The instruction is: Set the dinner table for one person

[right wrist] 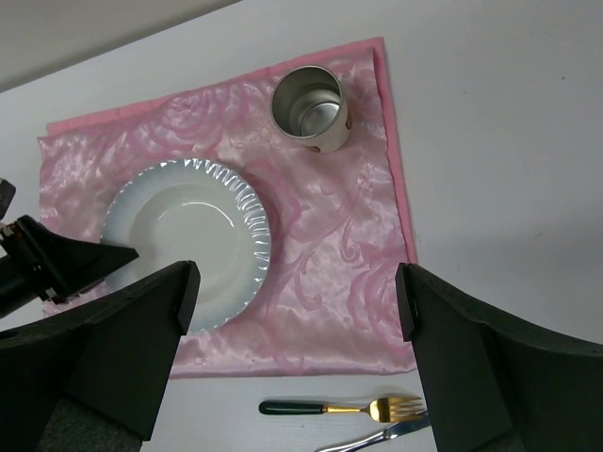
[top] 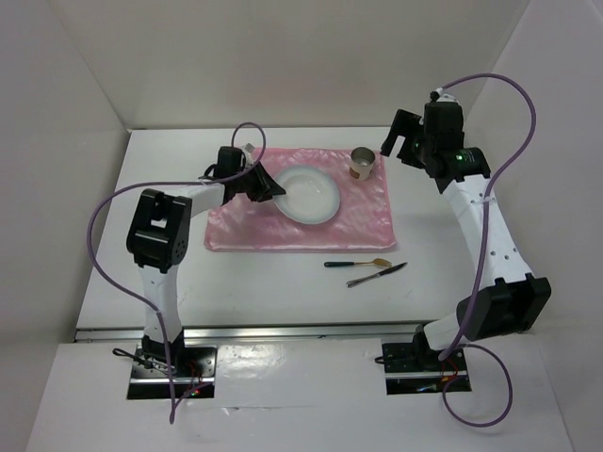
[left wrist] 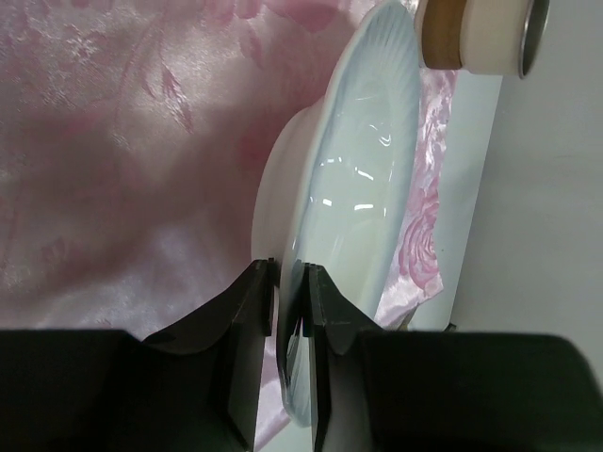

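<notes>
The table is the white surface that carries everything.

1. Nearest the arm bases, right of centre, the fork and knife lie on bare table. They are side by side, just off the near edge of the mat, with handles to the left.
2. The mat lies flat at mid-table. The plate sits on its left-centre area.
3. The left gripper is narrowed onto the left rim of the plate. The wrist view shows the rim passing between the two jaws, one jaw on each face. Whether the rim is raised off the mat cannot be told.
4. The cup stands upright on the far right corner of the mat, apart from the plate.
5. The right gripper hangs above the table beyond the cup. Its jaws are spread wide, with nothing between them and nothing touching them.

Step in hand, as judged: placing the plate on the mat.

Next move, as judged: the left jaws need to part and draw back to the left without dragging the rim. The cutlery is not yet set beside the plate. The right arm is better placed to collect it, which calls for a low, flat approach to the thin handles.
</notes>
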Available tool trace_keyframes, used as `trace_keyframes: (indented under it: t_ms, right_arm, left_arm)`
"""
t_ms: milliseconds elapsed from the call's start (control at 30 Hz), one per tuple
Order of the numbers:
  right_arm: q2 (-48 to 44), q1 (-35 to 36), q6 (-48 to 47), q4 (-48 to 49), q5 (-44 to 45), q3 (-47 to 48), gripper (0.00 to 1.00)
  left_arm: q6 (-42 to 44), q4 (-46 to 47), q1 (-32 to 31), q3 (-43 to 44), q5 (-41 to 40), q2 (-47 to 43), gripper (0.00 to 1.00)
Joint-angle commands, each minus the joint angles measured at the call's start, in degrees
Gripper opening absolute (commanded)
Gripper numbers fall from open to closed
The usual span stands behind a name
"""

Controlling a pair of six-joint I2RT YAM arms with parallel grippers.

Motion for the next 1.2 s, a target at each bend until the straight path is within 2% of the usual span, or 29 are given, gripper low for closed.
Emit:
trace_keyframes:
  t_ms: [0,233,333,367,433,500,600,633,800,900,1067,1167]
  right_arm:
    - [-2.5,-0.3,-0.9,-0.3,0.8,-1.2,0.98]
    - [-2.5,-0.3,-0.9,-0.3,0.2,-1.8,0.98]
    - [-2.5,-0.3,-0.9,-0.3,-0.3,-1.8,0.98]
    - [-2.5,-0.3,-0.9,-0.3,-1.0,-1.8,0.98]
    - [-2.5,-0.3,-0.9,-0.3,-1.0,-1.8,0.98]
    - [-2.5,-0.3,-0.9,-0.3,-1.0,-1.8,0.98]
    - [-2.5,-0.3,-0.9,-0.3,-1.0,-1.8,0.98]
    - [-2.5,-0.3,-0.9,-0.3,-1.0,-1.8,0.98]
    - [-3.6,-0.3,-1.4,-1.5,-0.2,-1.8,0.98]
    - [-4.2,-0.3,-1.9,-2.0,1.0,-1.3,0.98]
    - [-4.8,-0.3,-1.9,-2.6,1.7,-1.2,0.98]
    - [-5.4,-0.3,-1.9,-3.1,1.7,-1.2,0.98]
  left_arm:
    - [-3.4,10.4,0.6,4.1,5.0,0.6,0.00]
    - [-1.5,6.9,1.1,5.6,3.6,2.9,0.00]
    - [0.3,1.8,1.1,7.9,2.8,3.6,0.00]
    - [0.9,0.1,1.1,8.6,2.1,3.6,0.12]
    - [2.1,-2.7,1.1,9.2,1.0,3.6,0.26]
    - [2.9,-4.2,1.1,9.2,-1.1,3.6,0.45]
    - [4.3,-5.5,1.1,9.2,-2.5,2.1,0.61]
    - [5.0,-6.5,1.1,9.2,-3.1,2.1,0.74]
    - [7.4,-11.9,1.7,11.9,-6.1,1.0,0.96]
    - [9.3,-14.9,2.2,11.9,-11.1,-3.0,1.00]
    - [13.6,-18.5,2.2,11.4,-15.0,-12.7,1.00]
    - [21.0,-22.4,-2.2,11.4,-18.8,-16.7,0.98]
